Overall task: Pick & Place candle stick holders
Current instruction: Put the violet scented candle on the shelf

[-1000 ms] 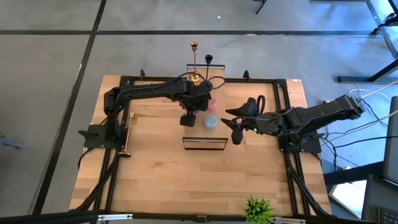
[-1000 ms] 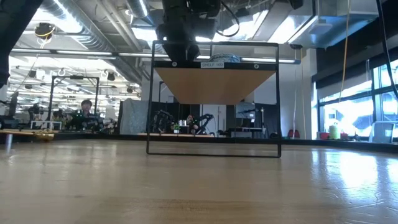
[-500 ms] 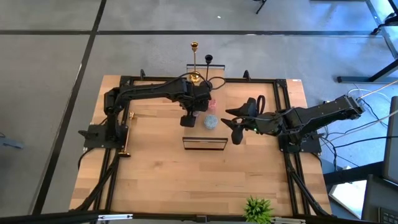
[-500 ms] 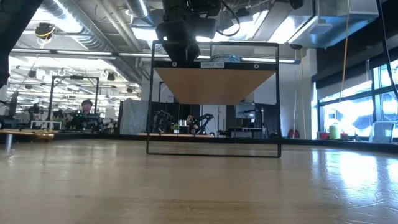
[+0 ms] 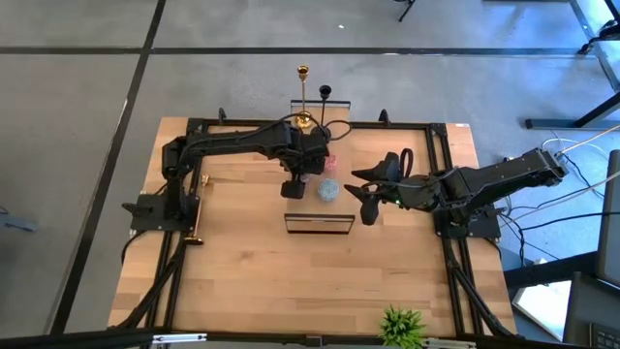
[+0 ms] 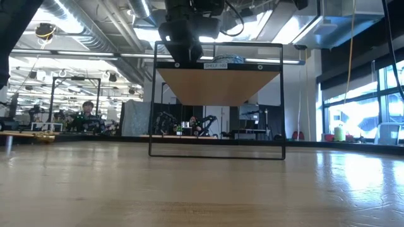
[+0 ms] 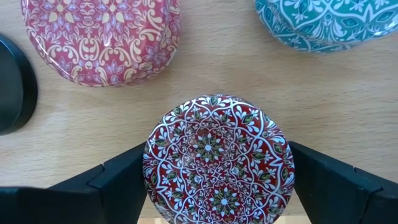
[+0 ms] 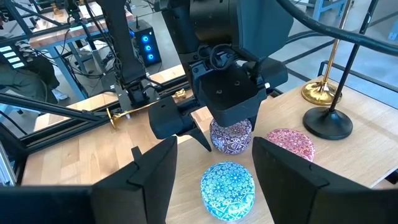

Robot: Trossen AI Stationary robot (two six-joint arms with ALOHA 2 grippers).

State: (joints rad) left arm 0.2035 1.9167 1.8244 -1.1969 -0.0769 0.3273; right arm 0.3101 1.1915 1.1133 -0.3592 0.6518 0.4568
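Note:
A gold candle stick holder [image 5: 302, 95] and a black one [image 5: 325, 95] stand upright on their round bases [image 8: 320, 92] [image 8: 328, 124] at the far edge of a raised wooden shelf [image 6: 218, 85]. Another gold one [image 8: 142, 107] lies on its side on the table [image 5: 242, 281] near the left edge. My left gripper [image 5: 294, 186] points down over the shelf, open, with its fingers on either side of a dark red patterned tin [image 7: 217, 158]. My right gripper [image 5: 366, 199] hovers to the right of the shelf, open, with nothing between its fingers. My left gripper comes from above, and its fingers [image 7: 118, 180] stand close beside the two opposite sides of the dark red tin's round wall [image 7: 149, 168]. The tin sits flat on the shelf. Whether the fingers touch it I cannot tell.
A pink tin [image 7: 102, 37] and a blue tin [image 7: 323, 22] rest on the shelf close to the red one, the pink one next to the black base [image 7: 12, 84]. A small green plant [image 5: 402, 325] stands at the table's near edge.

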